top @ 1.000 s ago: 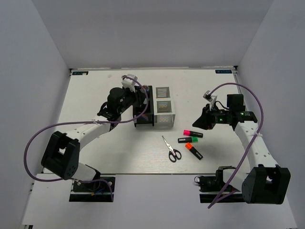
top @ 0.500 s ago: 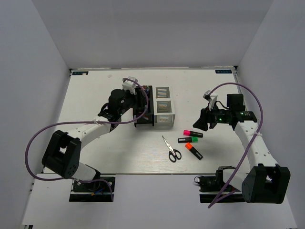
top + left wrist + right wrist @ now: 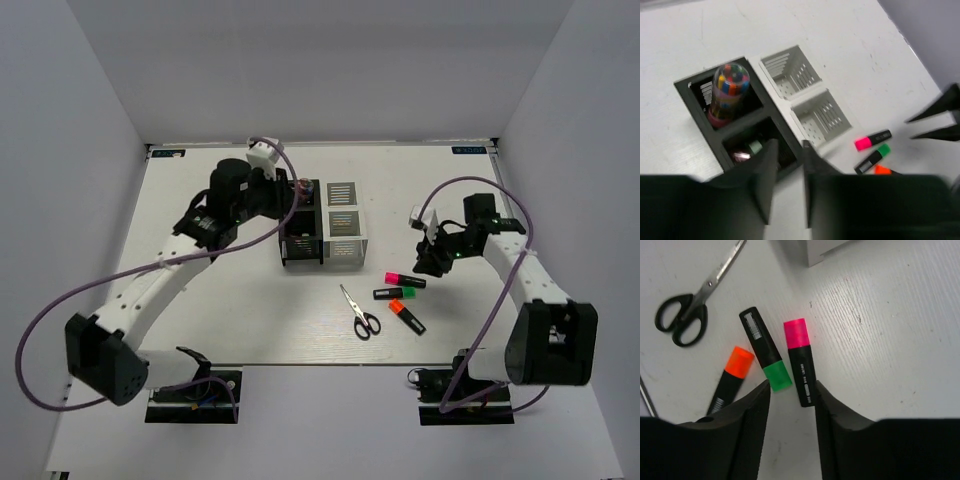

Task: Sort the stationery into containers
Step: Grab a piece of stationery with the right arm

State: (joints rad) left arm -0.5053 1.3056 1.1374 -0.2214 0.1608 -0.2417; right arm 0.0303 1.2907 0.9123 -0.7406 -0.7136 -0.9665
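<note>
Three short black markers lie right of centre: pink-ended (image 3: pixel 404 279) (image 3: pixel 800 362), green-ended (image 3: pixel 388 293) (image 3: pixel 765 350) and orange-ended (image 3: pixel 406 316) (image 3: pixel 732 377). Black-handled scissors (image 3: pixel 360 312) (image 3: pixel 690 305) lie to their left. My right gripper (image 3: pixel 431 264) (image 3: pixel 791 390) is open just above the markers, with the pink marker's black end below its fingers. My left gripper (image 3: pixel 289 199) (image 3: pixel 788 152) is open and empty above the black organiser (image 3: pixel 300 222) (image 3: pixel 692 107). That organiser holds a clear tube (image 3: pixel 729 92), a pink piece (image 3: pixel 741 156) and a pale-green pen (image 3: pixel 756 146). The white organiser (image 3: pixel 343 225) (image 3: pixel 790 102) stands beside it.
White walls enclose the table on the left, back and right. The two organisers stand side by side at the table's middle. Purple cables loop from both arms.
My left arm has risen above the black organiser. My right gripper has turned and dropped toward the markers.
</note>
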